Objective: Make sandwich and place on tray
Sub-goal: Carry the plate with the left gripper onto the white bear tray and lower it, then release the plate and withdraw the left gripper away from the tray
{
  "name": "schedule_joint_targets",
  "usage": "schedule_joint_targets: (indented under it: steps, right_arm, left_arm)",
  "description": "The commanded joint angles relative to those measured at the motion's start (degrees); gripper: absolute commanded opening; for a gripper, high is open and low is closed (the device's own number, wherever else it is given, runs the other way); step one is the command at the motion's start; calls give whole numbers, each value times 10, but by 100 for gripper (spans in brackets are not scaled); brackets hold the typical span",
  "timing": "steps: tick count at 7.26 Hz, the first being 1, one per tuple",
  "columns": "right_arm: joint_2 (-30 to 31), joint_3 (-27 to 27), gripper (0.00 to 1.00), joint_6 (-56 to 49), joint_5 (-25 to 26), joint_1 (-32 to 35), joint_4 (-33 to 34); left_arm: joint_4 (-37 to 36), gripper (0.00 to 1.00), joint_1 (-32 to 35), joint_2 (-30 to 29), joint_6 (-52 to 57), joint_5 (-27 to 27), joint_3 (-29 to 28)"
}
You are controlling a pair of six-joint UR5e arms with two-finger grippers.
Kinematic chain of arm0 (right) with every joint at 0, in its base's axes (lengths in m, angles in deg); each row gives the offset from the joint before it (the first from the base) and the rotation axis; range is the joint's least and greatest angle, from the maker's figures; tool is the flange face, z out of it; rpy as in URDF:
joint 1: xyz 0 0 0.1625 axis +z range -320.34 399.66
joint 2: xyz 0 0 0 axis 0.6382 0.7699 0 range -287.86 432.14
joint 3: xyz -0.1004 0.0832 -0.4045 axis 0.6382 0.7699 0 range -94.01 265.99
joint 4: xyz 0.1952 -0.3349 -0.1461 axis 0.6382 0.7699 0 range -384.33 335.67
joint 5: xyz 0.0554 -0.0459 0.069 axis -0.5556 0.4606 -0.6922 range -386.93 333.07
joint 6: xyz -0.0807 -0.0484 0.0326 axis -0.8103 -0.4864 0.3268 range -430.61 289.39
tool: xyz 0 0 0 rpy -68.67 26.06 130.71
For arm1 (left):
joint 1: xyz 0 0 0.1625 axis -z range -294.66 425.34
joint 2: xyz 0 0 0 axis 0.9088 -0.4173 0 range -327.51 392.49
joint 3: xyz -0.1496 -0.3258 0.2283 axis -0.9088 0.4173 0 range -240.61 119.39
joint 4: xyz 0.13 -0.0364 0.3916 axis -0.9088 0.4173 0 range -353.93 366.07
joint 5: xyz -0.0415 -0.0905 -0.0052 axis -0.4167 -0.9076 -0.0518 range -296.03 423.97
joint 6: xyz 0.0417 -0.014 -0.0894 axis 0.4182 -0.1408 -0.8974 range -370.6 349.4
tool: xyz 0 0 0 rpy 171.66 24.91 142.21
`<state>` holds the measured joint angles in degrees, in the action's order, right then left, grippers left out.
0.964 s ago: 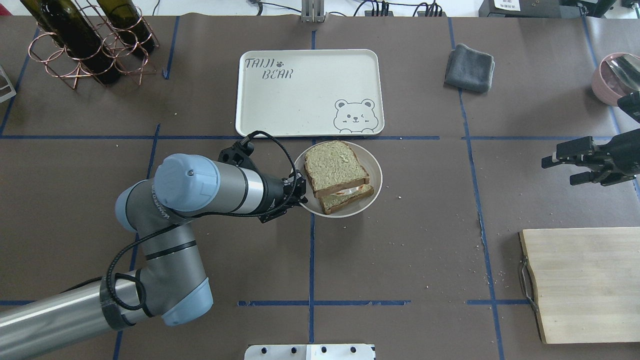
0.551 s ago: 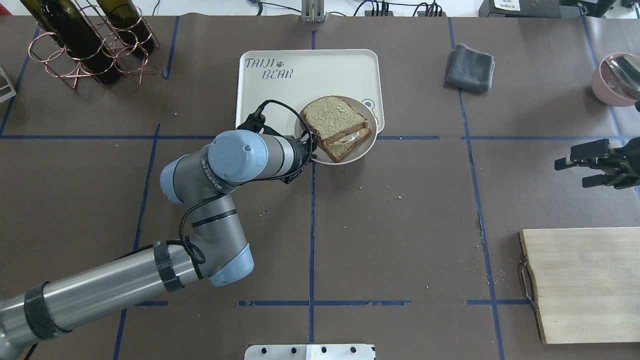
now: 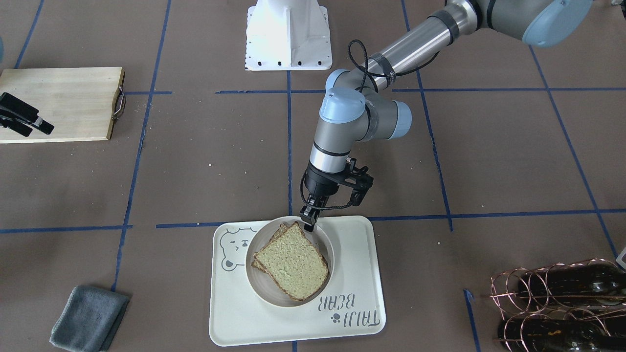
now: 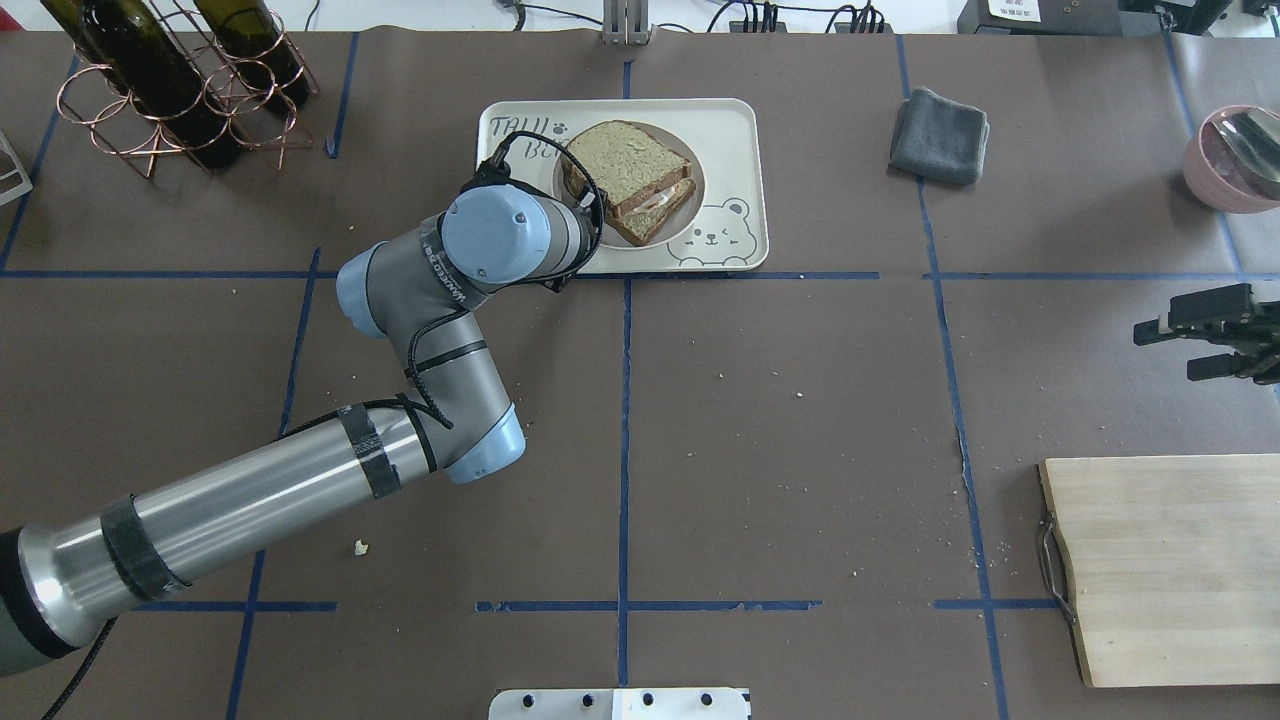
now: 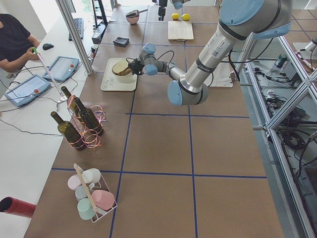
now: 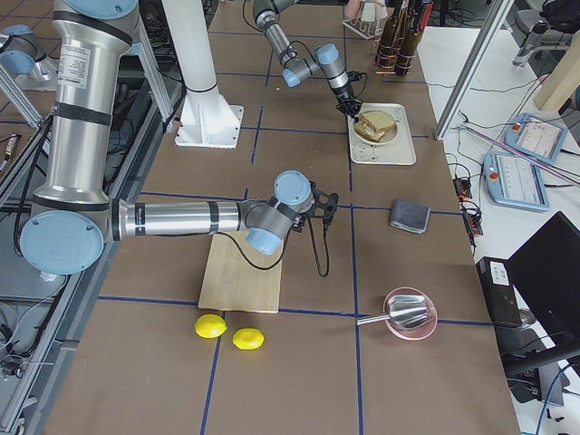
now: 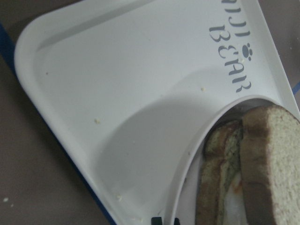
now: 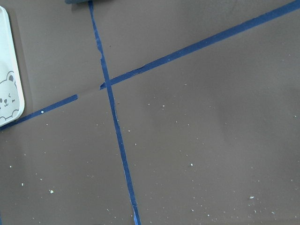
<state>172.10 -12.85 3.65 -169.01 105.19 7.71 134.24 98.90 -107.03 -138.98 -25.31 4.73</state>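
Grips the small white plate point(image 3: 326, 247) by its rim with the left gripper point(image 3: 309, 222), fingers point(image 3: 307, 215) clamped on the edge nearest the robot. Carries on that plate the sandwich point(image 3: 292, 264): two tan slices with dark crust, stacked slightly askew, a sliver of white-and-orange egg point(image 4: 655, 203) peeking out between them. Holds plate and sandwich at the middle of the tray point(image 3: 244, 318), at the far centre of the desk point(image 4: 780, 420), between the grey lettering and the bear face. Cannot tell whether the plate's base touches the tray. Hangs the right gripper point(image 4: 1165, 352) well apart at the right edge, fingers spread with nothing between them, above bare desk just beyond the wooden cutting board point(image 4: 1170, 570). Shows also a folded grey cloth point(image 4: 940, 135) right of the tray, and dark bottles in a copper rack point(image 4: 180, 80) at far left.
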Motion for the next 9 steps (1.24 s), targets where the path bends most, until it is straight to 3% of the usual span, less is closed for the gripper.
schedule_joint_targets:
  steps: [1, 2, 4, 7, 9]
  right_arm:
    - [1, 0, 100, 0, -2, 2, 0]
    - [1, 1, 100, 0, -2, 2, 0]
    - [0, 2, 100, 0, -2, 2, 0]
    - [0, 4, 100, -5, -7, 26, 4]
    - [3, 24, 100, -41, -6, 35, 9]
  left_arm:
    - [1, 43, 2, -6, 38, 0, -7]
    - [0, 56, 2, -5, 58, -2, -7]
    - [-1, 54, 4, 0, 72, -18, 7]
    - [-82, 51, 3, 155, 141, -94, 248]
    - [-118, 50, 5, 242, 309, -95, 370]
